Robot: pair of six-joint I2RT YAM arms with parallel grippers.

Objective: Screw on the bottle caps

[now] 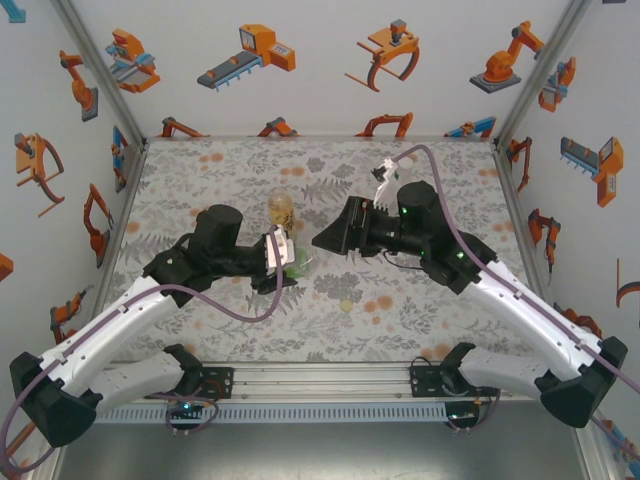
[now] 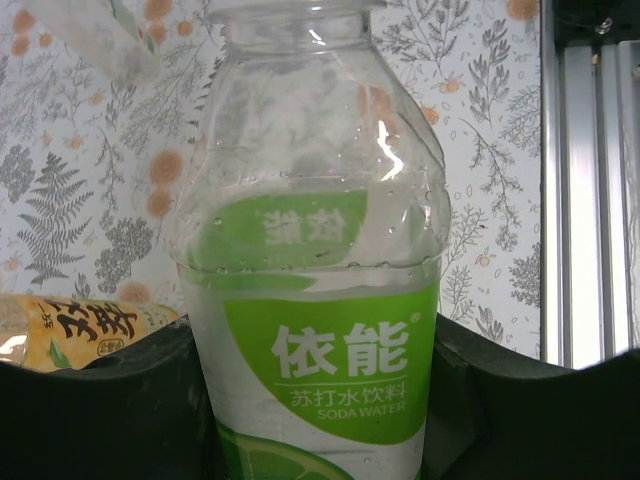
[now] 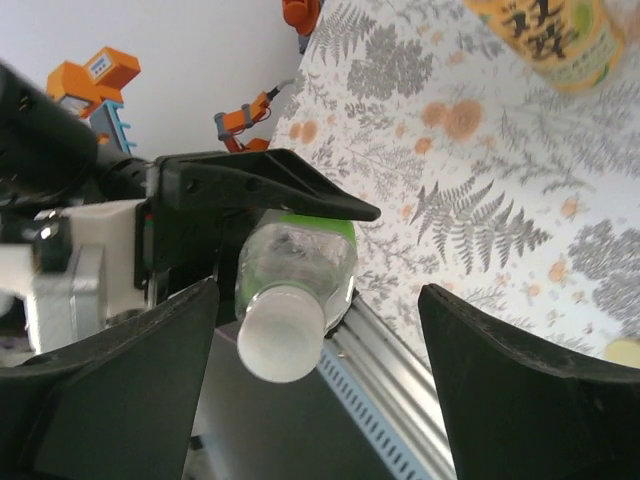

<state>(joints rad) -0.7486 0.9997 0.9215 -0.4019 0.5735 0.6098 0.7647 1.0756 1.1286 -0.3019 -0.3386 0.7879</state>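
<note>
My left gripper is shut on a clear bottle with a green label, its black fingers pressed against both sides of the label. In the top view this bottle sits mid-table in the left gripper. A whitish cap sits on its neck. My right gripper is open but still short of the cap; from above, the right gripper points at the bottle. An amber-yellow bottle stands just behind. A yellowish cap lies loose on the mat.
The floral mat covers the table, with walls on three sides. An aluminium rail runs along the near edge between the arm bases. The amber-yellow bottle and the yellowish cap also lie at the edges of the right wrist view.
</note>
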